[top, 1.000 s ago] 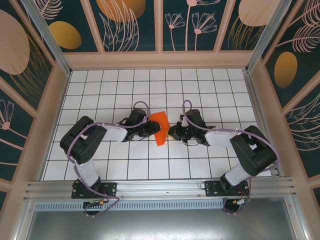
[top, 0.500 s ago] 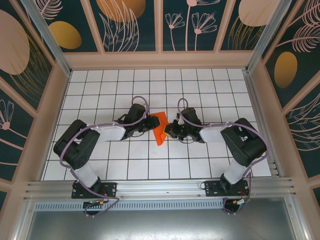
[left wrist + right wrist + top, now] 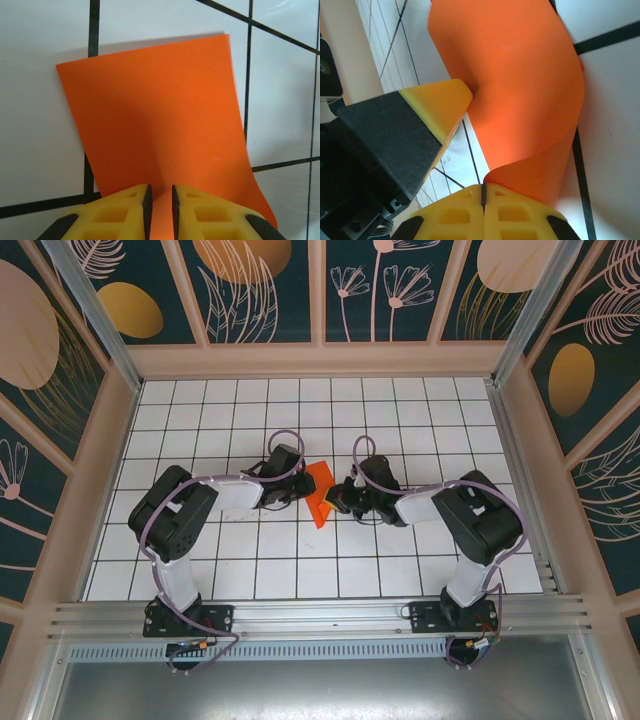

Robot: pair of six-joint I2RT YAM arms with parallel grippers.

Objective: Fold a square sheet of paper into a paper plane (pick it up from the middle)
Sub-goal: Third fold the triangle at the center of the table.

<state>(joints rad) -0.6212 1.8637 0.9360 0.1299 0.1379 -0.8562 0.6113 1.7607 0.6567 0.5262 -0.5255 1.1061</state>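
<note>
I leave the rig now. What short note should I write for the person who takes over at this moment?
Left gripper: jaws narrowly apart, an edge of the square sheet of paper between them; grip uncertain.
Right gripper: shut on the sheet's other side.
Sheet: bowed between both grippers, over the middle of the table.
Done: sheet taken up.
To do: no sharp crease shows; the plane folds seem all to do.

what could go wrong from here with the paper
The right gripper is shut on one edge of the square sheet of paper, which bows in a curve: a pull may crease it off-line. The left gripper has its jaws narrowly apart around another edge, so the sheet could slip out.
</note>
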